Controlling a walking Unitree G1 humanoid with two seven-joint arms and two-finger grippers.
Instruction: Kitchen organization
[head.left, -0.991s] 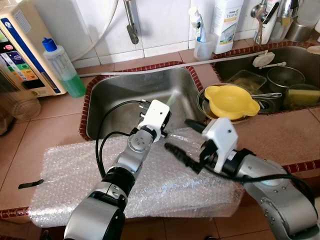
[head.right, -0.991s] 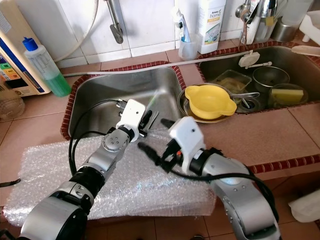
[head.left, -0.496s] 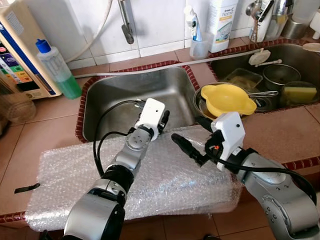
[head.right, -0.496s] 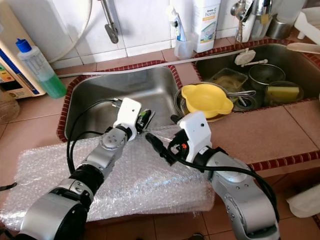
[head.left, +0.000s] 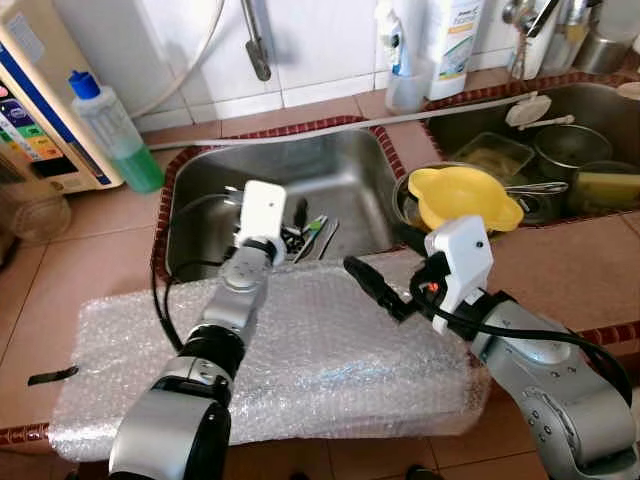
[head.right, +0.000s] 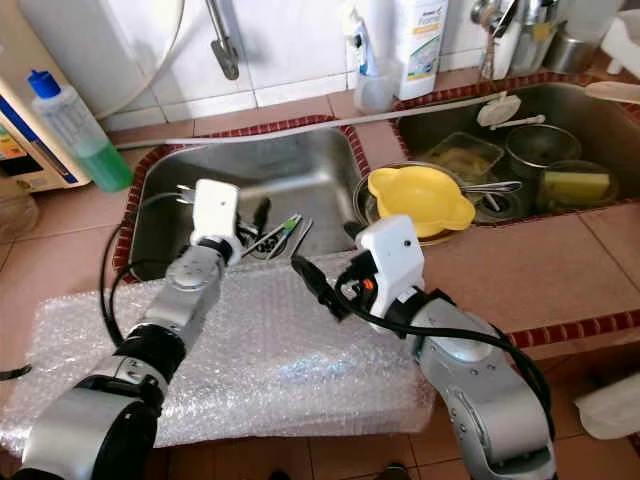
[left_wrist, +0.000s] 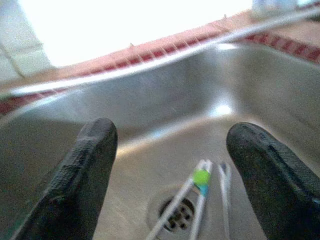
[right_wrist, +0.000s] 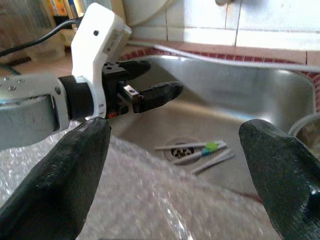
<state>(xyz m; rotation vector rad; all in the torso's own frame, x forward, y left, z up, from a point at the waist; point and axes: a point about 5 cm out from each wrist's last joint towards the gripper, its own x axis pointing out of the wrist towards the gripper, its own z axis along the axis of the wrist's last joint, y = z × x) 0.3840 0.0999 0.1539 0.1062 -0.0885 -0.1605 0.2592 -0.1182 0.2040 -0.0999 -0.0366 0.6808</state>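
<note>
Left eye view: a sheet of bubble wrap (head.left: 300, 360) lies across the tiled counter (head.left: 90, 250) in front of a steel sink (head.left: 330, 180), its far edge reaching the sink's near rim. The left gripper (head.left: 293, 222) reaches over that rim and hangs above the basin, just beside a few thin utensils (head.left: 318, 231) lying on the sink floor. The right gripper (head.left: 385, 277) sits above the far right part of the bubble wrap, its black fingers spread apart. To the right, a yellow bowl (head.left: 462, 197) rests in a round pan at the edge of a second sink holding dishes. A bottle of green liquid (head.left: 115, 135) stands on the counter to the left, next to a white appliance (head.left: 35, 100). Right eye view: the same layout, with the left gripper (head.right: 255, 222) over the basin near the utensils (head.right: 277, 232) and the right gripper (head.right: 330, 270) over the bubble wrap (head.right: 250, 370), near the yellow bowl (head.right: 420, 200). Left wrist view: the two black fingers (left_wrist: 80, 175) stand wide apart with nothing between them; beyond them the utensils (left_wrist: 200, 195), one with a green mark, lie over the drain. Right wrist view: the right gripper's fingers (right_wrist: 60, 175) are spread wide over the bubble wrap (right_wrist: 165, 210); ahead, the left gripper (right_wrist: 142, 82) hangs above the basin, and the utensils (right_wrist: 197, 150) lie by the drain.
</note>
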